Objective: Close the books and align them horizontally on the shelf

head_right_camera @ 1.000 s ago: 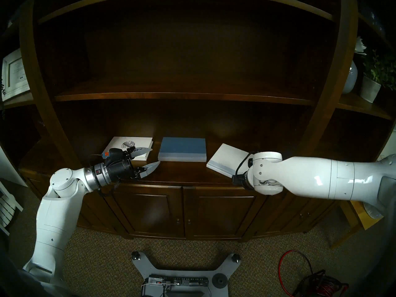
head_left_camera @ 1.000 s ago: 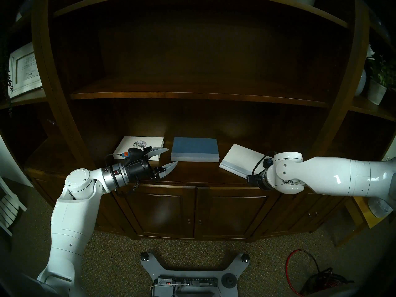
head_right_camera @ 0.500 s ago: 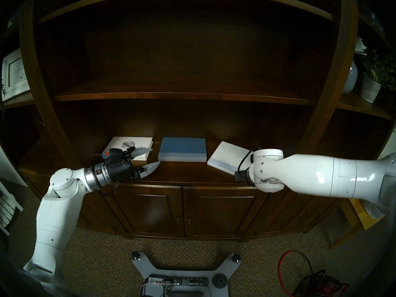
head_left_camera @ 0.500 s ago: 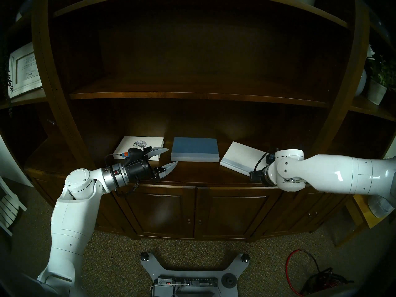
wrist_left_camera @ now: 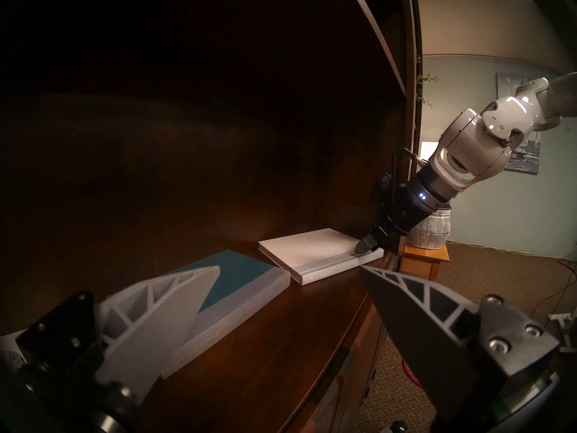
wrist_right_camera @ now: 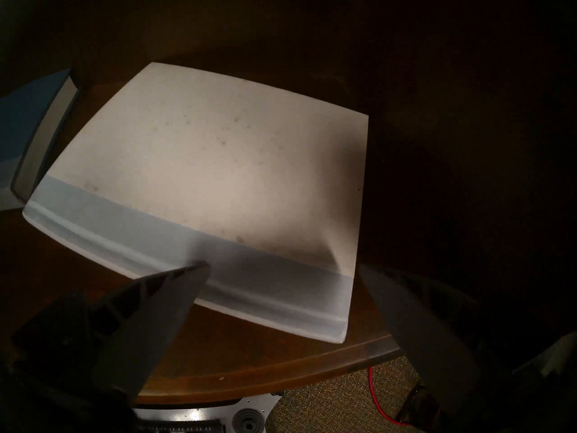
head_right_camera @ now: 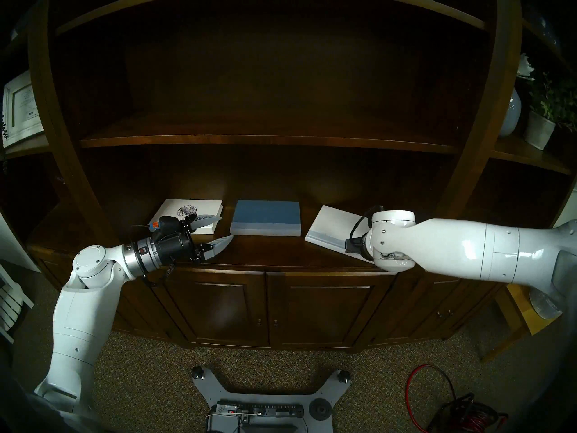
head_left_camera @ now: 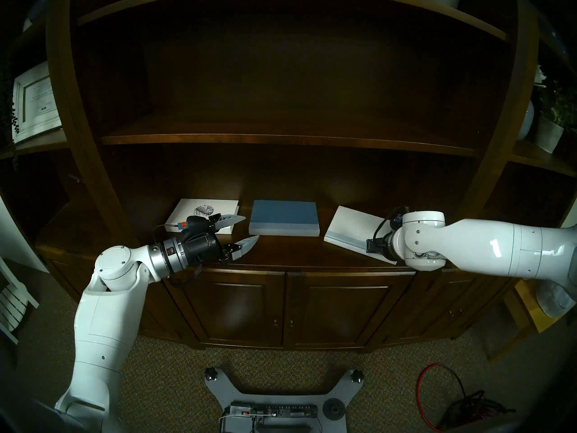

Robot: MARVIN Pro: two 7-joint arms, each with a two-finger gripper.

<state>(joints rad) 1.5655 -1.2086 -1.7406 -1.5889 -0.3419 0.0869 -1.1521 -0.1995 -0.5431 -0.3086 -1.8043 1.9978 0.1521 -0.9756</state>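
Observation:
Three closed books lie flat in a row on the dark wooden shelf (head_left_camera: 296,254). The white book with the speckled emblem (head_left_camera: 203,212) is at the left and the blue book (head_left_camera: 284,220) is in the middle. The plain white book with a pale-blue spine (head_left_camera: 349,229) lies skewed at the right. My left gripper (head_left_camera: 250,227) is open and empty, hovering by the emblem book's front right corner. My right gripper (wrist_right_camera: 282,266) is open over the skewed book's (wrist_right_camera: 203,160) spine end. In the left wrist view its fingertips (wrist_left_camera: 363,246) reach that book's cover (wrist_left_camera: 312,248).
A thinner upper shelf board (head_left_camera: 281,140) runs above the books. The bookcase uprights stand on both sides. A framed picture (head_left_camera: 34,101) is at the far left and a potted plant (head_left_camera: 549,132) at the far right. My base (head_left_camera: 281,401) and a red cable (head_left_camera: 437,388) are on the carpet.
My right arm has moved back and to the right over the skewed white book, which has shifted slightly away and to the right. The left arm has not moved.

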